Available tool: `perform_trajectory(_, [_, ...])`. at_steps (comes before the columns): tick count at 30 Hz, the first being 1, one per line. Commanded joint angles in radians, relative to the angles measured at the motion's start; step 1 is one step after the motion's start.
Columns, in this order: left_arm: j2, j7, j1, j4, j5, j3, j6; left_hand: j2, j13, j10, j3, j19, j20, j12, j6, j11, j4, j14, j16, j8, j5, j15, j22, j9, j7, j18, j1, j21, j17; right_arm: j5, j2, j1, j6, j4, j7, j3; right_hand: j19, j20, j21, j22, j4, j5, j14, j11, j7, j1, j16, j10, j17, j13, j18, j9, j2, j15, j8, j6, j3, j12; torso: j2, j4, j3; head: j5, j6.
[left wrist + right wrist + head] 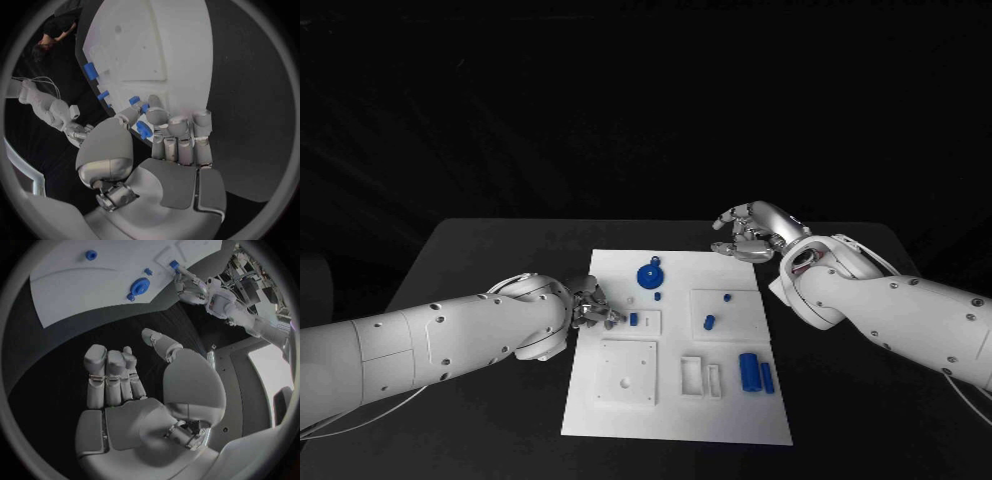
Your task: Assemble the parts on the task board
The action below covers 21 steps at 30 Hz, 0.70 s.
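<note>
The white task board (678,410) lies in the middle of the black table. My left hand (593,305) (164,145) is at the board's left edge with its fingers curled, and thumb and a finger are just beside a small blue block (635,319) (143,129) down at the board. My right hand (754,232) (125,385) hovers by the board's far right corner, fingers curled in, holding nothing. A round blue piece (651,275) (139,287) sits near the board's far edge. Two blue bars (757,373) stand side by side near the right edge.
Small blue pegs (710,322) stand in the square plate at the board's right middle. A raised white square (627,372) and narrow slots (702,377) fill the near half. Bare black table (488,260) surrounds the board on all sides.
</note>
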Motion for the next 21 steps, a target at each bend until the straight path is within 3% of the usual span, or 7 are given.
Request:
perform_trajectory(1, [0.002,0.001,-0.001,-0.001,0.008,-0.001,0.008,-0.012,-0.001,-0.007,0.000,-0.004,-0.143,0.006,-0.010,-0.003,0.007,-0.002,0.005,0.005,-0.004,-0.004,-0.002,-0.002,0.000,0.018,0.001,0.005,-0.002,-0.003,0.001,-0.002,0.011,0.000,0.010,0.000,0.003,-0.006,-0.007,0.004,-0.001,0.004,0.008,-0.002,0.010,-0.004,-0.005,-0.005,0.000,-0.001,0.118,-0.002,0.002,-0.001,-0.001,0.000,-0.005,0.007,0.000,-0.0002,-0.0001,0.000,0.001])
perform_trajectory(21, [-0.008,0.007,-0.001,0.000,0.053,0.001,0.011,-0.001,-0.004,-0.011,-0.002,-0.009,-0.143,0.002,-0.024,-0.002,0.010,-0.007,0.001,0.005,-0.005,-0.005,-0.005,-0.003,0.002,0.019,0.017,0.007,-0.005,-0.003,0.003,-0.005,0.013,-0.003,0.010,0.000,0.004,-0.007,-0.007,0.004,0.000,0.005,0.009,-0.002,0.010,-0.004,-0.005,-0.005,0.000,-0.002,0.118,-0.002,0.003,-0.001,-0.001,0.000,-0.006,0.008,0.000,-0.0007,-0.0001,0.001,0.002])
